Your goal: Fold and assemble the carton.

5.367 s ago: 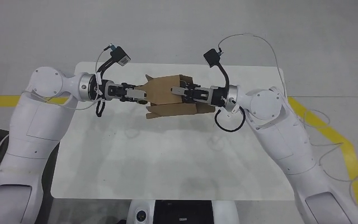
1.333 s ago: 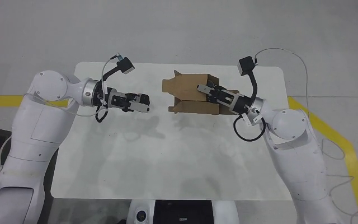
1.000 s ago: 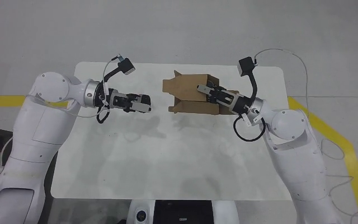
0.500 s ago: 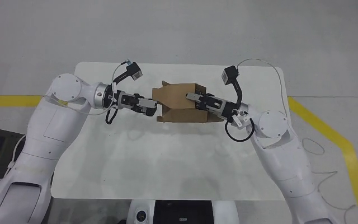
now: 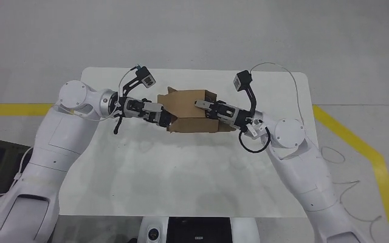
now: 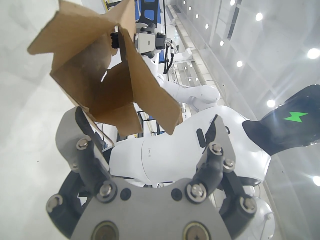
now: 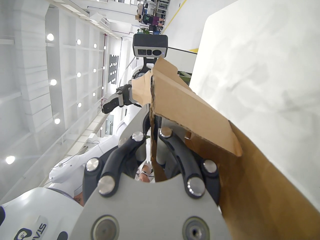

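Note:
A brown cardboard carton, partly unfolded with loose flaps, is held well above the back middle of the white table. My right gripper is shut on the carton's upper wall; in the right wrist view the cardboard edge runs between the closed fingers. My left gripper stands open at the carton's left end. In the left wrist view the carton hangs with one flap tip reaching between the spread fingers.
The front half of the table lies bare. A yellow floor line runs past the table's right side, and loose cables arc above the right arm.
The right arm has shifted the carton slightly leftward over the table's back middle. The left gripper, open all along, has moved right to meet the carton's left end.

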Tool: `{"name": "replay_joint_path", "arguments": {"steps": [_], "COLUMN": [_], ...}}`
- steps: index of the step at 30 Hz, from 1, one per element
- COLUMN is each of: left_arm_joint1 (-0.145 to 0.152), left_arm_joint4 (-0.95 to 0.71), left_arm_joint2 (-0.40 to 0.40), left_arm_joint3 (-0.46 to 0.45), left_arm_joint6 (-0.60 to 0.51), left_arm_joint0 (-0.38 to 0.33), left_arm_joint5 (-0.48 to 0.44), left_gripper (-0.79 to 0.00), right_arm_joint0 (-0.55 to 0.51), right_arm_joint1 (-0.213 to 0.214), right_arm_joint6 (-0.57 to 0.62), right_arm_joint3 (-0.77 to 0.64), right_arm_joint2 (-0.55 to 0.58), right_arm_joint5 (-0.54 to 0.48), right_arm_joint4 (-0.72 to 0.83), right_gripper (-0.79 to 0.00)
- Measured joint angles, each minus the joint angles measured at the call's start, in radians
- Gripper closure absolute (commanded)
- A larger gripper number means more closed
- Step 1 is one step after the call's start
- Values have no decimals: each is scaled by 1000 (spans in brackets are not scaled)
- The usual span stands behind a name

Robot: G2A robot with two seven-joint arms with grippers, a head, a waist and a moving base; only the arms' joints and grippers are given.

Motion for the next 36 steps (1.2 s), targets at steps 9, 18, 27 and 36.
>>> {"name": "replay_joint_path", "arguments": {"steps": [9,18,27,36], "left_arm_joint1": [-3,0,4,10], "left_arm_joint4": [-66,-70,-81,-90], "left_arm_joint2": [11,5,0,-8], "left_arm_joint3": [6,25,26,38], "left_arm_joint6": [1,1,1,1], "left_arm_joint0": [-9,-24,-24,-23], "left_arm_joint5": [16,7,6,-6], "left_gripper": [-785,-785,-785,-785], "right_arm_joint0": [-4,-5,1,5], "right_arm_joint1": [-5,-8,-11,-15], "right_arm_joint6": [22,47,66,37], "right_arm_joint3": [0,4,8,24], "right_arm_joint2": [-29,-34,-46,-44], "right_arm_joint5": [-4,-7,1,3], "right_arm_joint4": [32,74,102,119], "right_gripper": [0,0,0,0]}}
